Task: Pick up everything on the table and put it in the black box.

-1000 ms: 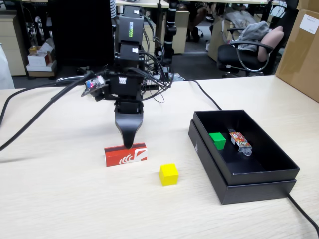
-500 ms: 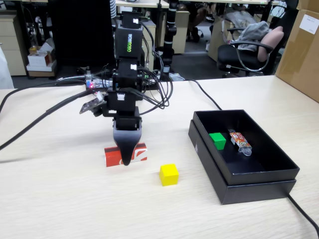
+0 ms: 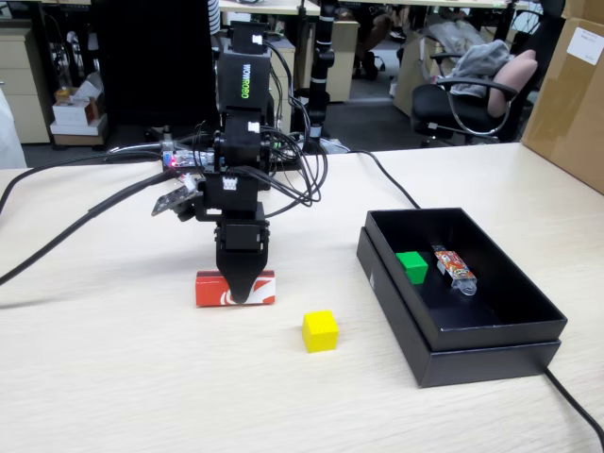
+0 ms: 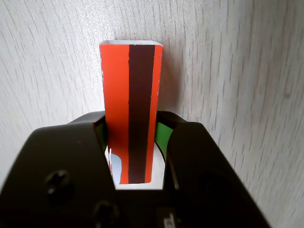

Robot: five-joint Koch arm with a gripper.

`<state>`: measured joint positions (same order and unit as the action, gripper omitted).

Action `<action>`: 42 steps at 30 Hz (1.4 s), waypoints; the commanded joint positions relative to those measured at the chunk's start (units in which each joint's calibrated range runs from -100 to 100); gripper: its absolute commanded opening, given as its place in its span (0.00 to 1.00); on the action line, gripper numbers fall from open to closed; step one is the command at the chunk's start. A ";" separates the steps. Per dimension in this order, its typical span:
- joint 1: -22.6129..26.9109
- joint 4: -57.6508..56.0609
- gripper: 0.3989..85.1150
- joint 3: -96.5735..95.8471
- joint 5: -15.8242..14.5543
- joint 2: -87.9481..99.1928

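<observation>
The red box (image 3: 209,288) lies flat on the table (image 3: 142,387), and my gripper (image 3: 243,296) stands straight down over its middle. In the wrist view the red box (image 4: 128,80), with a dark stripe along its top, runs between the two black jaws, which press on its long sides; my gripper (image 4: 130,124) is shut on it. The yellow cube (image 3: 320,330) sits alone on the table to the right of the box. The green cube (image 3: 411,266) rests inside the black box (image 3: 491,359) at the right.
A small colourful packet (image 3: 454,268) lies in the black box beside the green cube. Black cables (image 3: 66,236) trail across the table's left side, and another runs past the black box's front right corner. Brown cardboard boxes (image 3: 571,90) stand at the far right.
The gripper came down over the red box and closed on it. The box has turned from tilted to level and shifted a little to the left.
</observation>
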<state>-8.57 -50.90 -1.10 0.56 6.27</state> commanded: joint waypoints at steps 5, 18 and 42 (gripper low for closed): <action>0.93 -4.95 0.05 0.10 -0.39 18.23; 14.55 -9.35 0.05 -2.17 -3.86 49.78; 23.83 -6.42 0.05 23.58 -4.35 16.74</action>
<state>15.21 -60.20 17.35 -4.27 21.85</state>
